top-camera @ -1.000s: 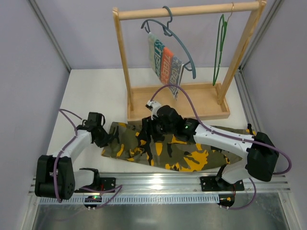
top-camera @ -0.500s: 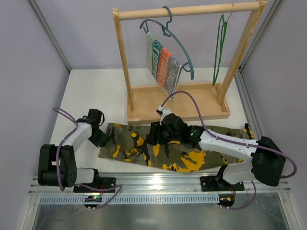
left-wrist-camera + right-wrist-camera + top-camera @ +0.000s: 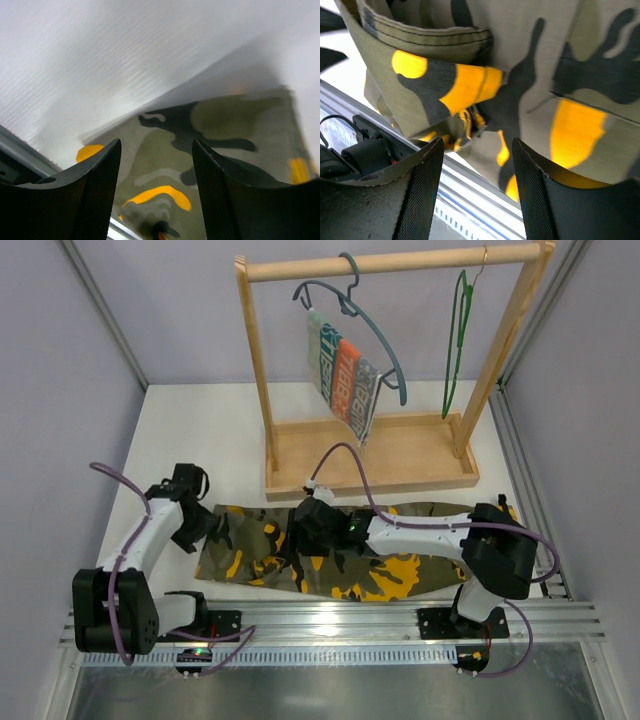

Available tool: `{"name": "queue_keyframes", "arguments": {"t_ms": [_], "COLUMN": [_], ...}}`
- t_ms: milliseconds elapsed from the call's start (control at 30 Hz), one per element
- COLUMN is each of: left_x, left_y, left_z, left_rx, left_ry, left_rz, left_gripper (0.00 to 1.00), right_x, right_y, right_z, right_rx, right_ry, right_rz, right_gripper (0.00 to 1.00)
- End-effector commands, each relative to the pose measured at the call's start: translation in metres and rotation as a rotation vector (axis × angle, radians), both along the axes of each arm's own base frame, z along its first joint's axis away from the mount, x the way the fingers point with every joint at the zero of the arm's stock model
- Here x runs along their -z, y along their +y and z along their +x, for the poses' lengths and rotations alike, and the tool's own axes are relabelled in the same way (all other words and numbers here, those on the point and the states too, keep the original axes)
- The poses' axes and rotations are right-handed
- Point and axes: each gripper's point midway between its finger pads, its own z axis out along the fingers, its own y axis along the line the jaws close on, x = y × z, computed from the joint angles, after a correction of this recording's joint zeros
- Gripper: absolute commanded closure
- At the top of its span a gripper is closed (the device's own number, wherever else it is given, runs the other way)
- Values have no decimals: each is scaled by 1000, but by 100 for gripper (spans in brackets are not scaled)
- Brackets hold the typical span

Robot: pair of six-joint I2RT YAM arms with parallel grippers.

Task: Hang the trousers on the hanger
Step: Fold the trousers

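Trousers: the trousers [image 3: 400, 575] lay flat on the table [image 3: 200, 430], along its near edge. They were crosswise to your arms, in front of the wooden rack [image 3: 430, 455].
Hanger: the hanger [image 3: 458, 340] hung by its hook from the right end of the rack's top rail, well apart from the trousers.
Left gripper: your left gripper [image 3: 156, 150] stood over the left end of the trousers with its jaws parted. Nothing was between its fingers [image 3: 95, 195]; camouflage cloth and bare table showed through the gap.
Right gripper: your right gripper [image 3: 477, 150] sat low over the left part of the trousers, jaws likewise apart. A folded seam lay just beyond its fingers [image 3: 410, 200], and I saw no cloth pinched.
Also on rail: a blue-grey hanger [image 3: 385, 350] carrying a striped cloth [image 3: 343, 375] hung left of centre.
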Motion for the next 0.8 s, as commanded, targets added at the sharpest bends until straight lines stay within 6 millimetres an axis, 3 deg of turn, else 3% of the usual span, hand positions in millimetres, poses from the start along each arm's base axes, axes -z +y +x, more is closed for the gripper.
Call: {"name": "queue_keyframes", "arguments": {"t_ms": [0, 133, 200, 300, 433, 500, 533, 567, 633, 700, 767], "left_x": [-44, -85, -96, -104, -100, -102, -101, -101, -97, -87, -81], "left_y": [7, 3, 0, -4, -10, -13, -13, -14, -13, -13, -14], "left_z": [23, 53, 59, 68, 75, 79, 80, 82, 85, 83, 86], "left_rx": [44, 95, 103, 130, 162, 175, 182, 188, 194, 195, 189], "left_ry": [-144, -350, -401, -435, -407, -409, -408, -410, -417, -398, -391], "left_rz": [37, 27, 19, 2, -24, -37, -37, -40, -33, -31, -43], "left_gripper": [39, 36, 35, 34, 34, 35, 35, 35, 35, 34, 34], "right_x": [-13, 8, 15, 25, 32, 33, 34, 34, 27, 20, 9], "right_y": [23, 34, 36, 38, 38, 36, 34, 33, 34, 34, 32], "right_z": [6, 3, 1, 0, 0, 0, 1, 0, -3, -6, -9], "right_rx": [56, 53, 43, 46, 55, 64, 69, 67, 52, 43, 46], "right_ry": [-18, 2, 13, 20, 26, 17, 13, 7, -8, -24, -47], "right_rz": [31, -11, -23, -47, -58, -67, -72, -73, -55, -27, -12], "right_gripper": [40, 41, 42, 44, 46, 54, 61, 76, 88, 96, 96]}}
